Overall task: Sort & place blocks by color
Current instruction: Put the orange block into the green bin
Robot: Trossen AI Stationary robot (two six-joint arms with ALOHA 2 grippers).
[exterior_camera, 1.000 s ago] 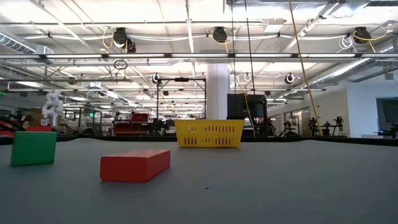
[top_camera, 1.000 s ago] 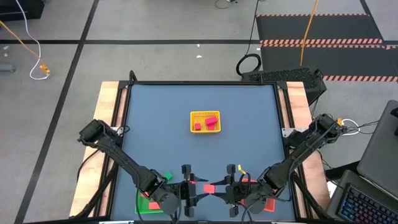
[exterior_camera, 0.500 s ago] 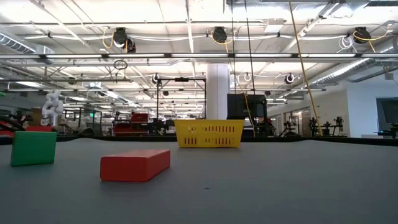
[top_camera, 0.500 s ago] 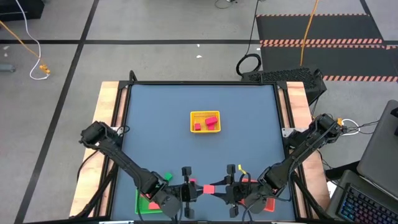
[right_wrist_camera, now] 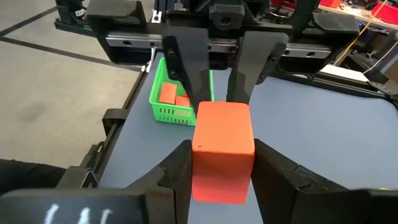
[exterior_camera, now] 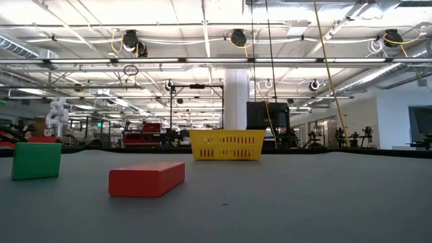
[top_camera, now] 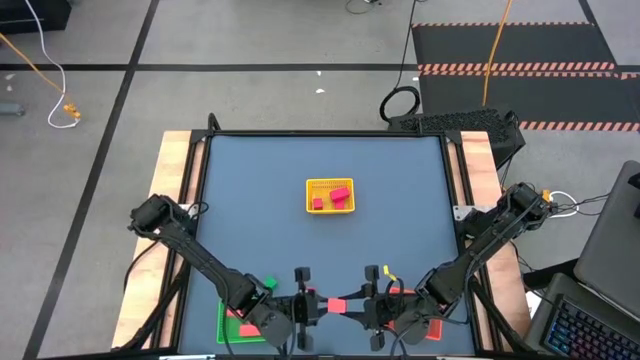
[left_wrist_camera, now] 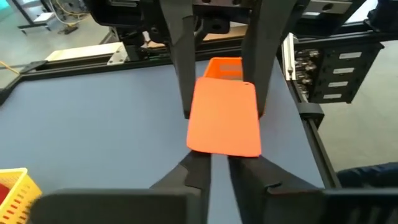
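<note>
A: Near edge first. What sits between the arms?

B: One salmon-orange block [top_camera: 336, 304], held off the table [top_camera: 250, 190] at the front middle. The right gripper [right_wrist_camera: 217, 163] pinches it from its side, jaws pressed on the two flanks. The left gripper [left_wrist_camera: 214, 167] faces it from the other side.

A: Left jaws on it too?

B: Left wrist view shows the left fingertips nearly together just under the block's near end; they may be nipping its edge, but I cannot tell if they truly grip it.

A: Beside them?

B: The green basket [right_wrist_camera: 176, 99] is at the front left corner with orange-looking blocks inside. A green block [top_camera: 268, 285] lies just beyond it. At the front right something red shows under the right arm, mostly hidden.

A: Farther out?

B: Low view: a red bar [exterior_camera: 147, 178] lies flat on the table, with the green cube to its left. Mid-table is the yellow basket [top_camera: 318, 185] with three pink-red blocks [top_camera: 340, 195] in it, well apart from both grippers.
</note>
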